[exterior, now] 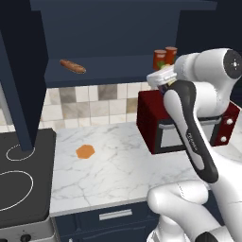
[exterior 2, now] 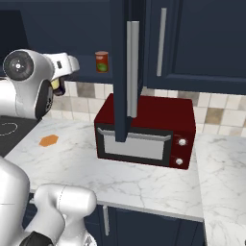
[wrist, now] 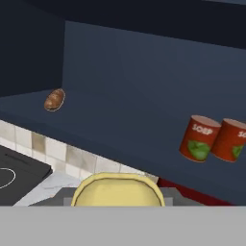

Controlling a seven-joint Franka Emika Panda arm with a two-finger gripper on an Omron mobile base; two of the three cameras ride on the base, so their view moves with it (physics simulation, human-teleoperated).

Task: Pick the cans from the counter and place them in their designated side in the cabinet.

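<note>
The gripper (exterior: 163,81) is raised in front of the open cabinet (exterior: 118,28), at about 2 o'clock in the left base view, and its jaws are clenched on the squat yellow tin (wrist: 118,190): in the hand view the tin's round, flat, pale yellow lid sits at 6 o'clock right against the fingers, and in the right base view a sliver of yellow with a dark side shows at the hand (exterior 2: 58,84). Two red cans (wrist: 199,138) stand on the cabinet's single wide shelf, smooth cylinders with a white-lettered label and a green patch; in the hand view they lie at 3 o'clock, side by side and touching or nearly so, tilted with the camera's roll. That makes three tins in all, two shelved and one held. One brown baguette (exterior: 73,66), rough and crusty, lies at the far end of the same shelf, at 11 o'clock in the left base view, well apart from the cans. The cabinet is matte dark navy with a tall door (exterior 2: 126,72) standing open. Below, the counter (exterior: 118,165) is polished white marble with grey veins; on it lies one flat orange hexagonal piece (exterior: 85,151) and one boxy glossy red microwave (exterior 2: 146,129). One black stovetop (exterior: 21,175) with thin white rings sits at 8 o'clock
</note>
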